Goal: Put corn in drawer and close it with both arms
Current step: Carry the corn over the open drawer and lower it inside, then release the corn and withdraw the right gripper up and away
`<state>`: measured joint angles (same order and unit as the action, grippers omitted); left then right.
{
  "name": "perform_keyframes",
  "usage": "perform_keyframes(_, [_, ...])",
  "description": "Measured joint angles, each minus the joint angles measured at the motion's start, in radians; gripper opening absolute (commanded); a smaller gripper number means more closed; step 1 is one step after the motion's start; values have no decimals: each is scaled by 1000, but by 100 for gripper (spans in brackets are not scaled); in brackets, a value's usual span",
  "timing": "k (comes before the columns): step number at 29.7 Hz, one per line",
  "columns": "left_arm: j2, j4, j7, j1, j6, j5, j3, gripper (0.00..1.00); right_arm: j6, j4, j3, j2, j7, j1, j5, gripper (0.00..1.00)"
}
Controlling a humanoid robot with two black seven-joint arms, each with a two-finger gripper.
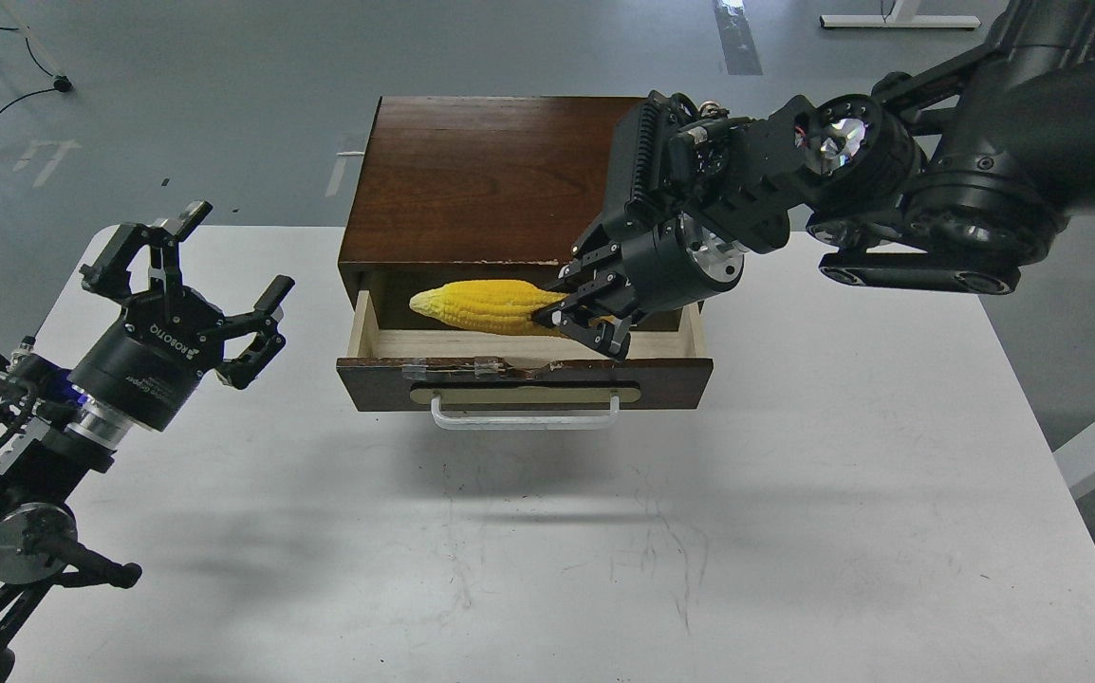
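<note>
Placing step: corn (481, 308) is clamped by right gripper (584, 318) above the open drawer (524, 379), at 12 o'clock. Release is needed next. Left gripper (196, 275), fingers spread, is held at 9 o'clock.

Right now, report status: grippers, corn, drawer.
Right gripper shut on corn, over open drawer. Left gripper open, empty, left of drawer. Nothing blocking.

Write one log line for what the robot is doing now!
right gripper: shut on corn | corn: over open drawer | left gripper: open, empty
</note>
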<state>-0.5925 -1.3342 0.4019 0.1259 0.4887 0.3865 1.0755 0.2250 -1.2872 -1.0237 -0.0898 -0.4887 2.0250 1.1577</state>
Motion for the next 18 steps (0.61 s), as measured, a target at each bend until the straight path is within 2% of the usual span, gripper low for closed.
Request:
perform_keyframes(4, [0,0,0,-1,0,0,0,100,3,0,-1,-2,0,-2,-5,93])
perform_keyframes(12, [2,0,0,-1,0,0,0,100,6,0,9,-41,0,13,-10,96])
perform_keyframes(18, [2,0,0,-1,0,0,1,100,6,-10,83,-182,0,44,-79,98])
